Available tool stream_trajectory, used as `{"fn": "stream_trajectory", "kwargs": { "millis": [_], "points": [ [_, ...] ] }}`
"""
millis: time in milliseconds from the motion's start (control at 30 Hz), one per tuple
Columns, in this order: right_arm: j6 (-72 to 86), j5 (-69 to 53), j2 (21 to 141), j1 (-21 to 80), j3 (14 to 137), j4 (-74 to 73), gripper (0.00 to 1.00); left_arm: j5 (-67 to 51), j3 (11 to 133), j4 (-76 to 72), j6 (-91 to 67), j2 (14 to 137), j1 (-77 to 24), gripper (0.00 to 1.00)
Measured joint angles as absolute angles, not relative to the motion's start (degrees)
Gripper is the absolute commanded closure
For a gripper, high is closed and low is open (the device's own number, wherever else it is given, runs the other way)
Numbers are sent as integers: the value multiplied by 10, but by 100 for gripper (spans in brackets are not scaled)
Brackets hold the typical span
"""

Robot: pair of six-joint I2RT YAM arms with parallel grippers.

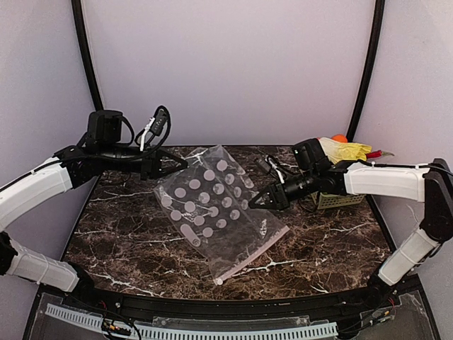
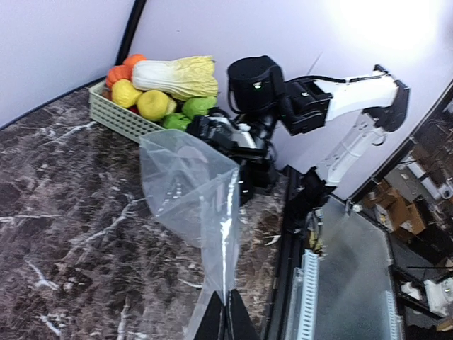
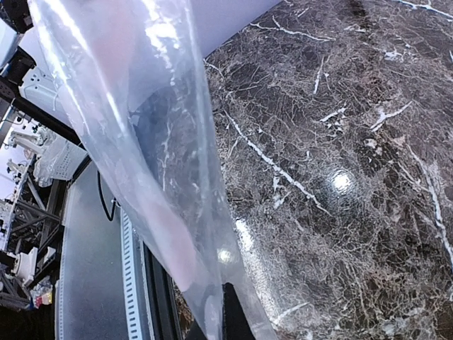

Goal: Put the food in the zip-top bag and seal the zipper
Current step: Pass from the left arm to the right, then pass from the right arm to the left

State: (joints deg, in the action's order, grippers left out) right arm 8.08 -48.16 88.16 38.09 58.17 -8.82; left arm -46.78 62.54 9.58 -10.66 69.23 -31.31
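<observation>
Both arms reach inward, tips facing; left fingers (image 1: 175,164) and right fingers (image 1: 262,199) pinched closed

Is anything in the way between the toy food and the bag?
Yes. The right end effector sits right between the food in the basket and the zip-top bag, whose edge it pinches.

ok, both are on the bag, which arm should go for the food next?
Right, probably. The basket of food sits just behind the right gripper. The left gripper is across the table from it, pinching a far corner of the bag, and could hold that alone.
</observation>
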Motion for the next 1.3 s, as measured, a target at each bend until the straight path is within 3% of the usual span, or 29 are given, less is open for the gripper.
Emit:
{"fn": "stream_trajectory", "kwargs": {
  "millis": [33, 100, 167, 233, 433, 833, 1033, 1300],
  "points": [
    [87, -481, 881, 381, 581, -86, 100, -446, 625, 98, -103, 692, -313, 57],
    [107, -476, 878, 381, 581, -79, 100, -398, 625, 101, -108, 692, -313, 29],
    [137, -468, 872, 381, 579, -66, 100, -352, 618, 100, -114, 692, -313, 13],
    [174, -458, 859, 381, 573, -49, 100, -303, 601, 98, -127, 691, -313, 4],
    [279, -418, 822, 381, 564, -7, 100, -204, 511, 72, -190, 670, -309, 1],
    [475, -374, 799, 381, 565, 52, 100, -200, 372, -22, -275, 582, -309, 1],
    [551, -360, 773, 381, 567, 98, 100, -246, 349, -86, -288, 565, -309, 1],
    [591, -360, 753, 381, 584, 140, 100, -339, 310, -225, -388, 631, -311, 1]
  ]
}}
